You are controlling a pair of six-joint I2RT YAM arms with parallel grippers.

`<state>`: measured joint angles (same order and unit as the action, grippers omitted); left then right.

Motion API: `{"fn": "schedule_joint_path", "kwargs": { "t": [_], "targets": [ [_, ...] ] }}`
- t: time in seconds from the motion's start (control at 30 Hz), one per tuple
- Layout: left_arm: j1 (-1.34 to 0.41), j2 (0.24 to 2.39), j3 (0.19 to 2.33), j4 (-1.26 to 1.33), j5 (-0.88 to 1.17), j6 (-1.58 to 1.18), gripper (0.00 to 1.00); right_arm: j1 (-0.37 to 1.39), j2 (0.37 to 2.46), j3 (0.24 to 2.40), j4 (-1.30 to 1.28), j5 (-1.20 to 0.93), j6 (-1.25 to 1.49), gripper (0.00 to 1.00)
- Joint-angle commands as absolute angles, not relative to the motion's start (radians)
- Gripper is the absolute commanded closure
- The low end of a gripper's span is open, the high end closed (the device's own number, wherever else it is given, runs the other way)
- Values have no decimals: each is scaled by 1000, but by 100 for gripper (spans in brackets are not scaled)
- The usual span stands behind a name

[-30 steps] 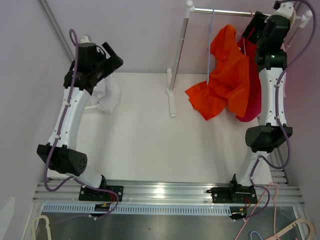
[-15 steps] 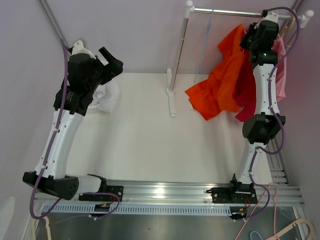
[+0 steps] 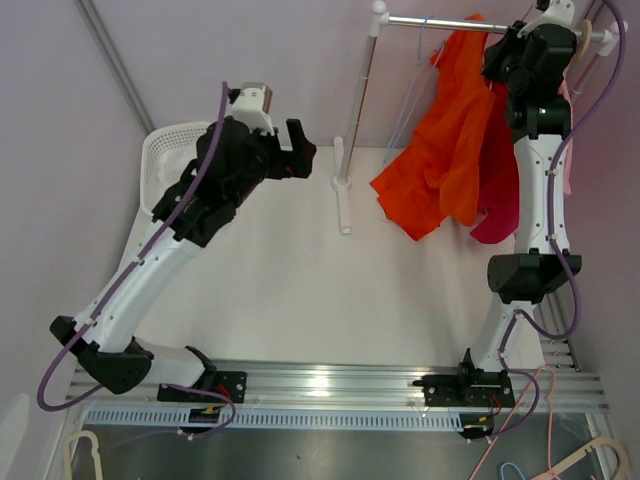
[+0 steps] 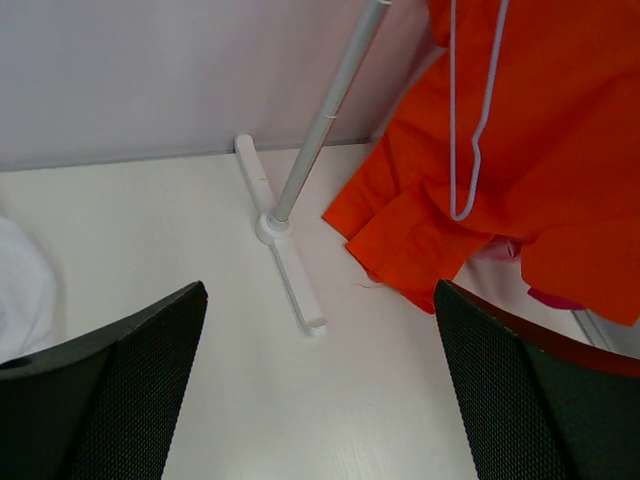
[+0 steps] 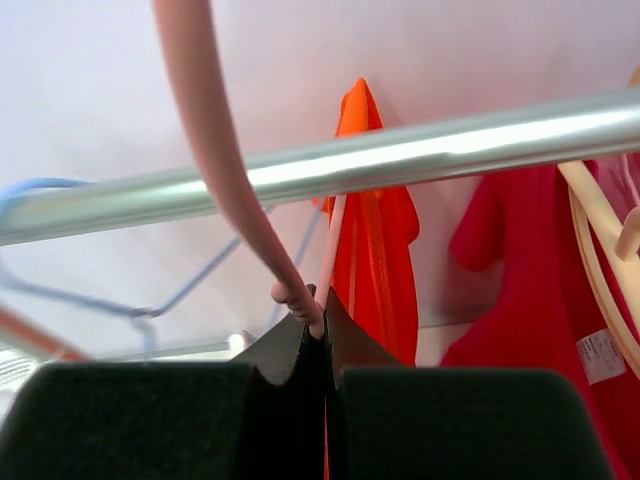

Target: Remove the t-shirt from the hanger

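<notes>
Hanger gripped at the rail; t-shirt not yet off.
Top: orange t-shirt (image 3: 445, 150) hangs from rail (image 3: 450, 23), right gripper (image 3: 497, 58) at its top, left gripper (image 3: 296, 152) well apart. Left wrist: jaws spread, empty, t-shirt ahead. Right wrist: jaws pinch pink hanger (image 5: 300, 297) under rail. Next, probably: left gripper takes cloth.

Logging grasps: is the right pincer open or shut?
Shut. The right pincer pinches the pink hanger near the rail, jaws together.

A robotics lab test cell: the left arm (image 3: 150, 270) and right arm (image 3: 535, 170) stand bolted to an aluminium rail (image 3: 330, 385) at a white table (image 3: 300, 290), between bare walls (image 3: 250, 60), with an orange t-shirt (image 3: 450, 150) on a clothes rack (image 3: 357, 100).
</notes>
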<state>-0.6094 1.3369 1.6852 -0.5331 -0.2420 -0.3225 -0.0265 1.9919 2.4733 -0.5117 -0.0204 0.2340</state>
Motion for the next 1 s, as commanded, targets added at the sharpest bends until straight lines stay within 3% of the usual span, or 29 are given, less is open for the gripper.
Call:
{"fn": "schedule_joint_path", "kwargs": {
  "t": [0.0, 0.13, 0.37, 0.6, 0.9, 0.97],
  "targets": [
    [-714, 1347, 1718, -446, -290, -170, 1, -9, 1844, 2465, -509, -2, 270, 100],
    [-822, 1347, 1680, -373, -268, -88, 1, -3, 1761, 2357, -627, 145, 430, 100],
    [-1132, 1261, 1350, 73, -242, 216, 1, 110, 1562, 2123, -850, 453, 708, 100],
    [-1302, 1267, 1191, 273, -186, 236, 1, 187, 1355, 1841, -784, 509, 736, 100],
    [-1308, 1417, 1233, 350, -244, 242, 1, 230, 1269, 1835, -844, 439, 752, 100],
    [-1308, 1478, 1278, 304, -276, 245, 27, 235, 1258, 1830, -850, 431, 759, 100]
  ]
}}
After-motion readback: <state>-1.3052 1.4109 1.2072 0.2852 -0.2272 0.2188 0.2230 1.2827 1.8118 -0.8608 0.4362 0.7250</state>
